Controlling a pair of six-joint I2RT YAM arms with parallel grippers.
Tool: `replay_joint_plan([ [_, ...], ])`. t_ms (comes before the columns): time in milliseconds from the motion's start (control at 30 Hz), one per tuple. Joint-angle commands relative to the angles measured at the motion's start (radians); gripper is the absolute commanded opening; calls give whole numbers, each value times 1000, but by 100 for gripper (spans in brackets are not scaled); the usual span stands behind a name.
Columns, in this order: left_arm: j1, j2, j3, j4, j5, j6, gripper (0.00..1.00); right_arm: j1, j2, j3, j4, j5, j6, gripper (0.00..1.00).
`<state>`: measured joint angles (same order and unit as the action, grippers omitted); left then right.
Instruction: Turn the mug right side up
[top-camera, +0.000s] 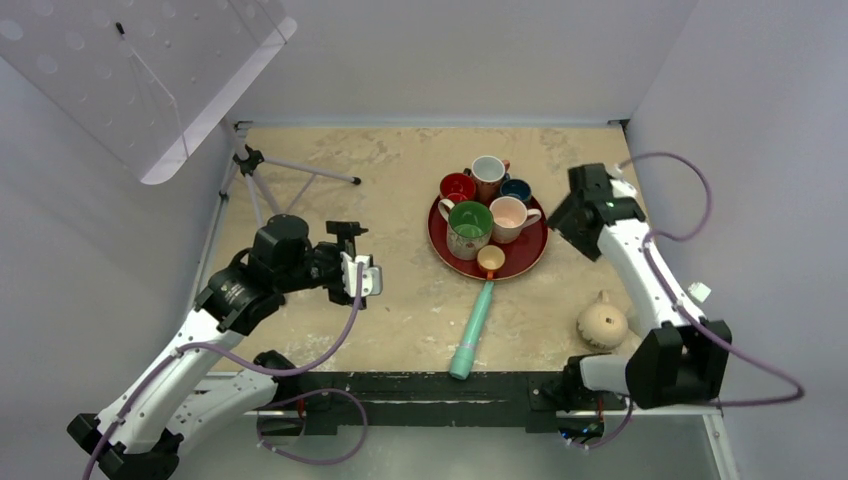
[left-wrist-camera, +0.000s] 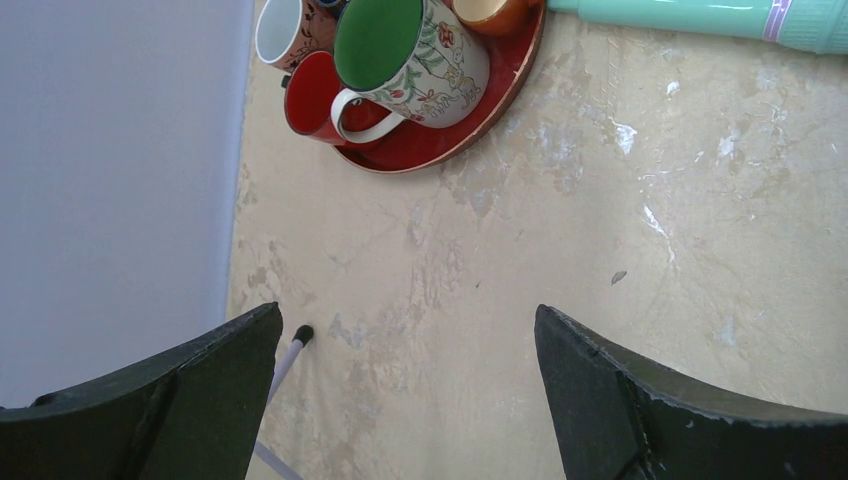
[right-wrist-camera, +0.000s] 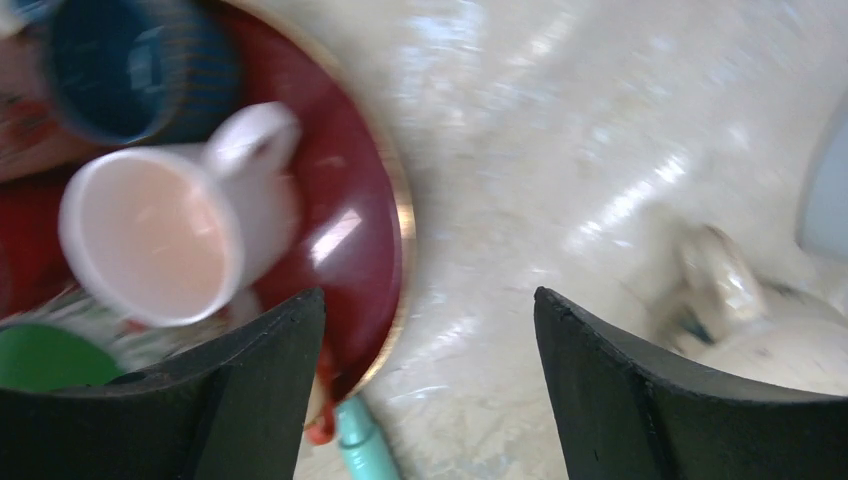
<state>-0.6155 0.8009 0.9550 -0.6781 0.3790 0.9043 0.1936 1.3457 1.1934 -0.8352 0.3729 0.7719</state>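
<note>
Right gripper (top-camera: 563, 222) (right-wrist-camera: 420, 310): jaws spread wide, holding nothing, touching nothing. It hangs above the bare surface (top-camera: 400, 170) just right of the red tray (top-camera: 523, 255) (right-wrist-camera: 360, 230), between the tray and the mug. Right wrist view is motion-blurred.

Left gripper (top-camera: 362, 278) (left-wrist-camera: 405, 315): also wide apart and empty, over the surface well left of the tray.

The mug (top-camera: 602, 323) (right-wrist-camera: 770, 340): at the near right of the surface, beside the right arm's lower link and well apart from the tray. From above only its rounded beige body shows and no mouth is in view. Its small loop handle (top-camera: 605, 298) (right-wrist-camera: 715, 268) points to the far side.

Tray contents, six cups, all mouth up:
- floral mug with green inside (top-camera: 468, 222) (left-wrist-camera: 440, 75), near left
- pale mug with pink inside (top-camera: 508, 214) (right-wrist-camera: 150, 235), just right of it
- red cup (top-camera: 458, 187) (left-wrist-camera: 315, 95), far left
- brown mug with white inside (top-camera: 488, 168), farthest
- blue cup (top-camera: 516, 189) (right-wrist-camera: 120, 70), far right
- small orange cup (top-camera: 490, 259), at the near rim

Teal tube (top-camera: 472, 332) (left-wrist-camera: 700, 18) lies on the surface; its far end meets the tray's near rim by the orange cup.
</note>
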Motion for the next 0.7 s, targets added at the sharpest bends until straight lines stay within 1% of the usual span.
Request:
replay_joint_plan([
  [0,5,-51,-24,14,34,-56,100,-231,-245,-160,-95,9,215,79],
  [67,5,-67,-37,16,32,-53,100,-320,-306,-212,-136,67,279,79],
  [167,2,-89,-54,23,29,-42,100,-398,-339,-238,-213,158,378,79],
  [267,1,-109,-69,37,22,-32,100,-464,-327,-279,-227,147,417,78],
  [333,1,-120,-77,48,19,-30,100,-484,-306,-332,-216,117,437,78],
  [433,0,-133,-85,58,12,-28,100,-487,-267,-364,-217,97,468,71],
  [567,-1,-146,-95,71,3,-21,100,-489,-253,-356,-213,89,462,73],
  [667,0,-148,-102,85,-10,-12,100,-486,-255,-363,-199,15,444,71],
])
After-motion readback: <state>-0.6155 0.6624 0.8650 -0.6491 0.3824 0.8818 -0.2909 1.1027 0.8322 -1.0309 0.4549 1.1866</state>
